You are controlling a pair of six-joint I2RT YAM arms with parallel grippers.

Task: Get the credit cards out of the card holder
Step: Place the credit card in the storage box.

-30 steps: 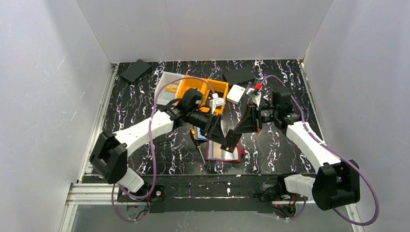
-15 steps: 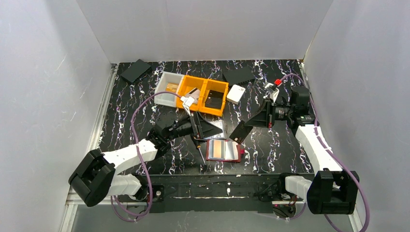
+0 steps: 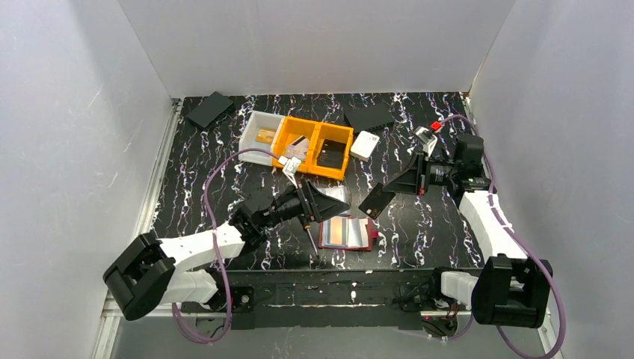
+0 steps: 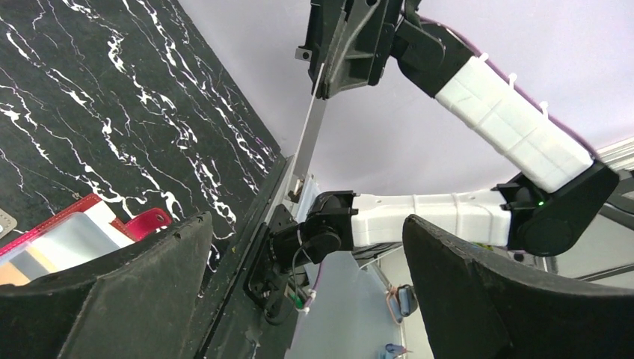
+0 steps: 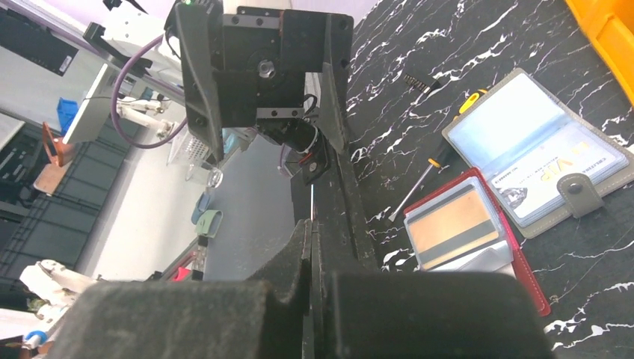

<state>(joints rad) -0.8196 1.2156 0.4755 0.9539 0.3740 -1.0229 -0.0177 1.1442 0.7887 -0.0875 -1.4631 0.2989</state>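
Dark thin plastic credit card [image 3: 376, 200] is hanging clear of the black white-veined table [image 3: 209, 172], right of the middle. The right gripper [image 3: 390, 190] is pinching its far right end, with the jaws pressing flat together on it; from the left wrist the credit card is showing edge-on as a pale strip. Just near and left of it, a red card holder [image 5: 528, 278] is lying open on the table, and more credit cards [image 5: 452, 224] are sitting in its clear sleeves, the top one tan with a grey stripe. A grey snap-tab card wallet [image 5: 579, 196] is lying open just beyond the card holder. The left gripper [image 3: 327, 205] is hovering over that grey wallet with its jaws spread wide, gripping nothing. A yellow-handled screwdriver [image 3: 311, 238] is lying left of the card holder. Two orange plastic bins [image 3: 333, 133] are standing farther back.
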